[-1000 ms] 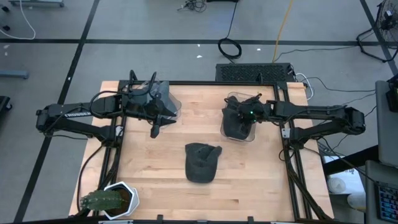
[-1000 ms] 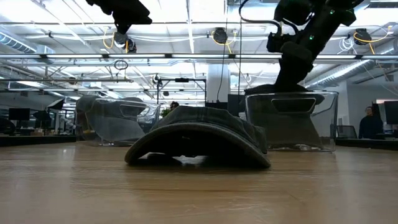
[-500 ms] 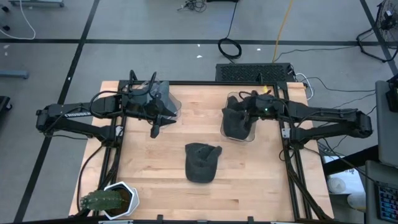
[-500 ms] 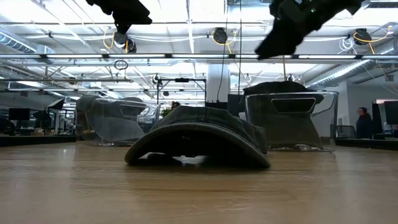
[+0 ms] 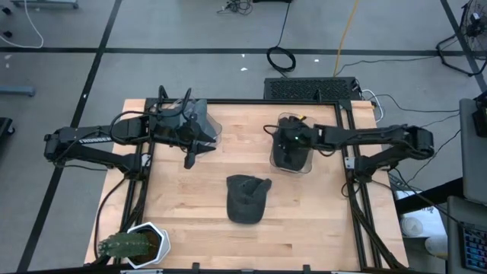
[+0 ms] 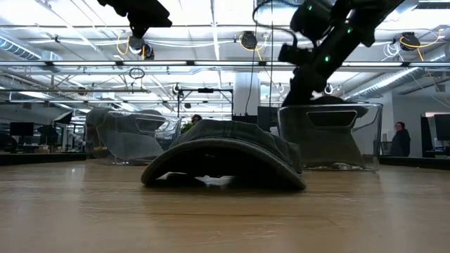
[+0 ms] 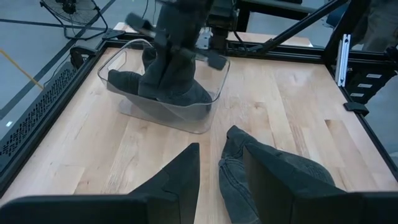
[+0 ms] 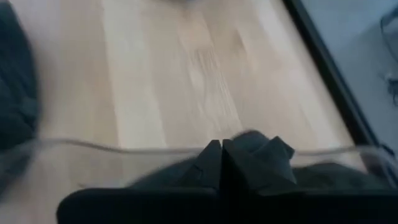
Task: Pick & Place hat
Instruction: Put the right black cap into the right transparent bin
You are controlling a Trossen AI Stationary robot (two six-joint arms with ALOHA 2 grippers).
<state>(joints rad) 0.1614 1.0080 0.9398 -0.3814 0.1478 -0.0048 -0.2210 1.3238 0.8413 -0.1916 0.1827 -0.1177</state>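
Desk (image 5: pixel 319 228): pale wood inside a dark frame, with two clear bins at the back and one hat lying loose in the middle.
Right bin (image 5: pixel 291 154): a clear tub at the right rear, holding dark folded hats; the right arm reaches down into it.
Left bin (image 5: pixel 204 129): a clear tub at the left rear, also with dark fabric inside, partly hidden under the left arm.
Hat on the desk (image 5: pixel 247 198): dark grey, soft and creased, crown up with its brim arched up off the desk, well apart from both bins.
Hat in the right bin (image 7: pixel 168 78): the same dark cloth, bunched and rising in a peak under the right hand.
Right hand (image 8: pixel 221 163): down in the right bin, its fingers clenched together on the dark cloth, so it appears to be grasping that hat.
Left hand (image 7: pixel 217 177): raised above the desk beside the left bin, fingers parted and released, gripping nothing.
Risk: a pinch on loose cloth may slip, or drag a second hat out with it.
Risk: the light tub could tip or slide if the fabric catches its rim.
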